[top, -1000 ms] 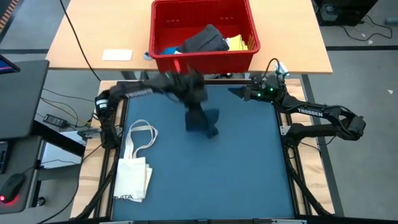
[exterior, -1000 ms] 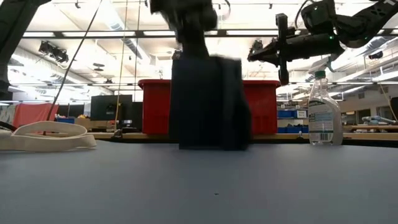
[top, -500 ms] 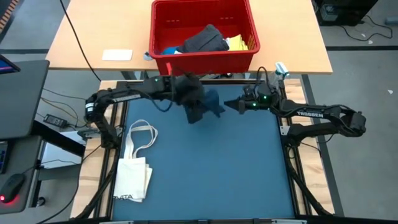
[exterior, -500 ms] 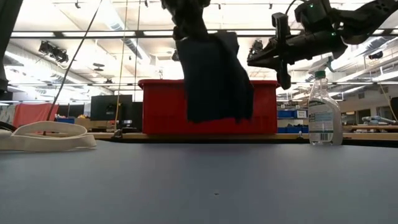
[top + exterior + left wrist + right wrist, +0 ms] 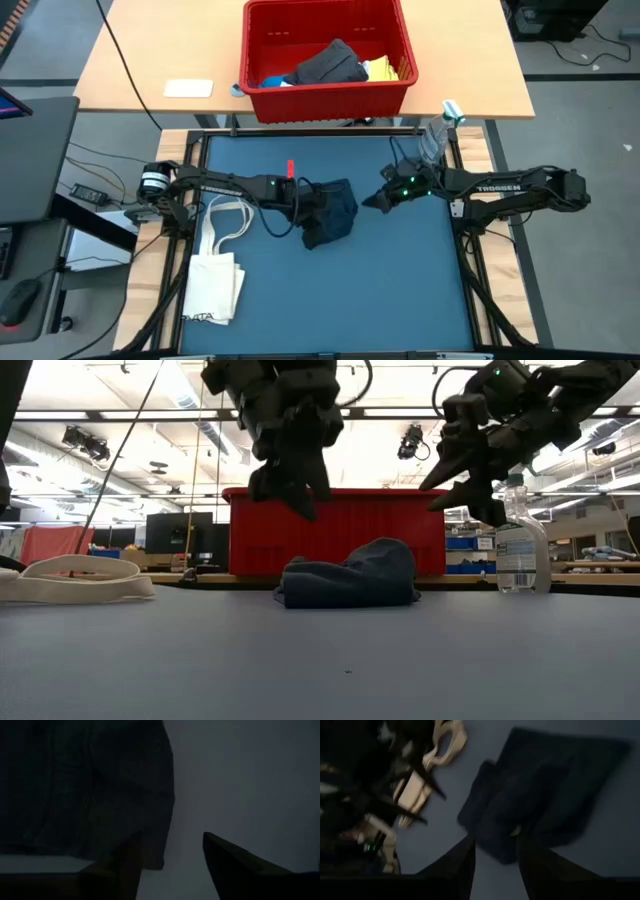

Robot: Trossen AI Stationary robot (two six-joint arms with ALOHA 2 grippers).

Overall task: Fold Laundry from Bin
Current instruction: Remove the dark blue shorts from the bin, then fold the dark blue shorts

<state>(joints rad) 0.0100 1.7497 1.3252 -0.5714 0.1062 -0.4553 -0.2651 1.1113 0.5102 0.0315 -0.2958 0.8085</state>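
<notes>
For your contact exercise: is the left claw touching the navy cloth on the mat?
Apart. The low view shows the left claw open above the navy cloth, with the red bin visible between them.

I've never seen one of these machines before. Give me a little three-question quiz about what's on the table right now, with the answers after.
1. True or false: the dark cloth lies crumpled on the blue mat, and no gripper holds it.
2. Where is the tote bag? A) inside the red bin; B) on the mat's left edge; C) under the spray bottle.
3. Fill in: the left gripper and the right gripper both hang ____ the cloth.

Key: 1 true; 2 B; 3 above.
</notes>
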